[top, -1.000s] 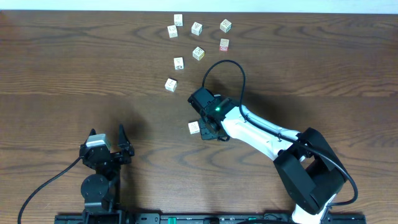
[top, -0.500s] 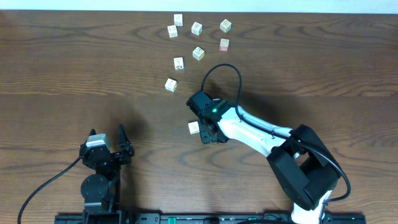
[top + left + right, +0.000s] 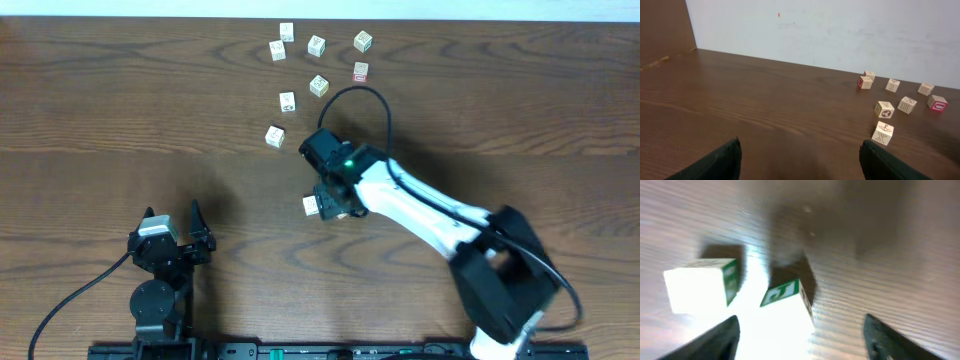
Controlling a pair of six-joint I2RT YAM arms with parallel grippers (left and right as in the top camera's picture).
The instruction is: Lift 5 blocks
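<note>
Where the right gripper points down, one small block sits on the table between its fingers. I see the fingers spread wide, and neither one touches it. A second block sits just beside it, outside one finger.

From above I can pick out one block at the gripper's tip and a sliver of a second, and the first lies on the same spot as a second ago. The right arm has shifted, so its wrist is now a bit nearer the far blocks. Those eight, scattered near the table's far edge, have not moved.

The small block has a pale letter on a green face, maybe a J, but it is blurry. In the left wrist view the closest block shows an X, and a red-faced block shows a U.

Blocks are cubes, so no side is longer. The small block sits turned, one corner toward the camera.

The left gripper is raised near the front edge, well apart from all blocks. Its fingers are wide with nothing between them.
</note>
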